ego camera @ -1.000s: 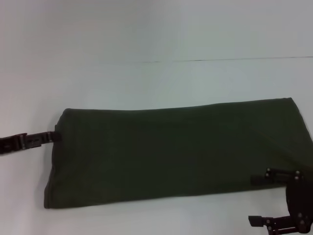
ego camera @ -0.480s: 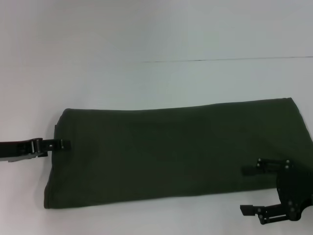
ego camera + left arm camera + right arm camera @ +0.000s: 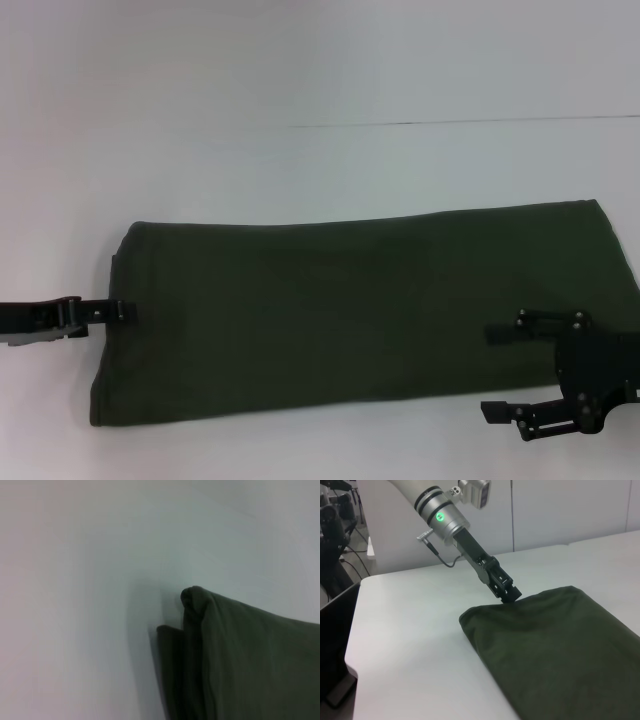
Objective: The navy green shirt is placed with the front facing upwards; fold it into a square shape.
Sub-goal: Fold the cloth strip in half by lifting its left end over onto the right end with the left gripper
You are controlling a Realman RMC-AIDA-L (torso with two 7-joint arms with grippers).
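Most of the folding appears done: the dark olive-green cotton shirt is laid across the white bench as a long layered band, sleeves tucked in, print hidden. A crosswise fold is judged to remain before a square is reached. The left gripper is placed at the band's left end; whether its fingers are parted or closed cannot be told. The right gripper is held with fingers spread at the near right edge, gripping nothing.

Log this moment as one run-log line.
shirt: folded strip, not yet square | left end effector: at shirt's left edge | right end effector: open, near corner
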